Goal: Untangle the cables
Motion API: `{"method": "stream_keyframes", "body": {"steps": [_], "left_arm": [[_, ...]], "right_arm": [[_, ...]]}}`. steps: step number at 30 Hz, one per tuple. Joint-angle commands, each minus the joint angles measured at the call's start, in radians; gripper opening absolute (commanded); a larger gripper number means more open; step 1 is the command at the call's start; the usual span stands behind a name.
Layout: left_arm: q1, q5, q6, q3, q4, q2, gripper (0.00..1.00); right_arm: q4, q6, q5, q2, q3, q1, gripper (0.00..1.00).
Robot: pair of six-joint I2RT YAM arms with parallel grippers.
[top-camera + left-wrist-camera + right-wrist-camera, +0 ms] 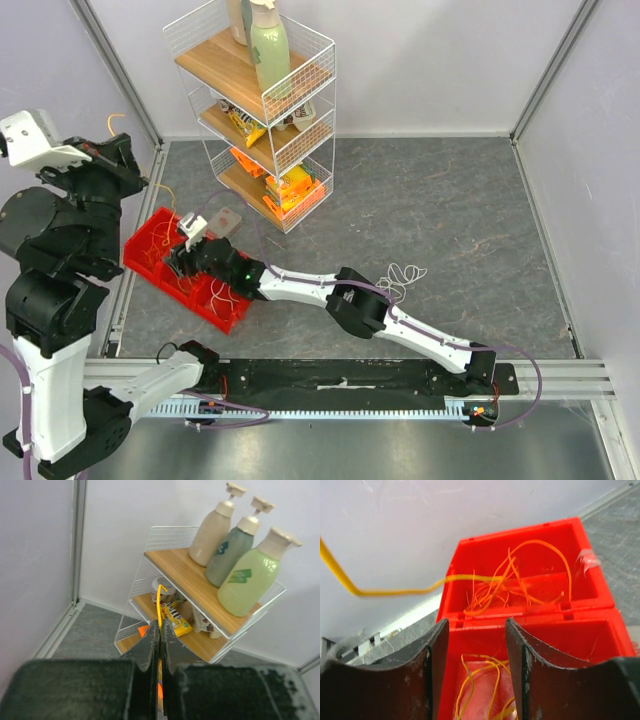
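Right wrist view has the right gripper [476,630] apart over the red bin [480,555], where orange cables [490,587] lie tangled in two compartments. Beyond the bin's left side, the left gripper [160,630] is clamped on an orange strand [160,597], probably the one trailing out. Draw it slowly above the rim; open surface [450,200] lies right of the bin.

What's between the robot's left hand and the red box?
One orange cable, stretched through the air. The left gripper pinches one end, and the other runs into the red box. The right wrist view shows it best.
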Motion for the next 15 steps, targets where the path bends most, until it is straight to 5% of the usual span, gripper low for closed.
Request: {"method": "stream_keyframes", "body": {"steps": [1,4,11,15], "left_arm": [[-0.003,0.056,-0.141,0.075,-0.036,0.001,0.02],[-0.003,0.056,-0.155,0.086,-0.054,-0.008,0.02],[-0.002,0.034,-0.108,0.118,-0.067,-0.013,0.02],[-0.002,-0.027,0.016,0.174,-0.039,-0.005,0.02]], "right_arm": [[-0.012,0.017,0.076,0.009,0.147,-0.014,0.53],[-0.007,-0.002,0.14,0.034,0.164,-0.022,0.45],[-0.004,-0.011,0.167,0.084,0.202,-0.048,0.01],[0.0,-0.008,0.168,0.101,0.206,-0.049,0.0]]}}
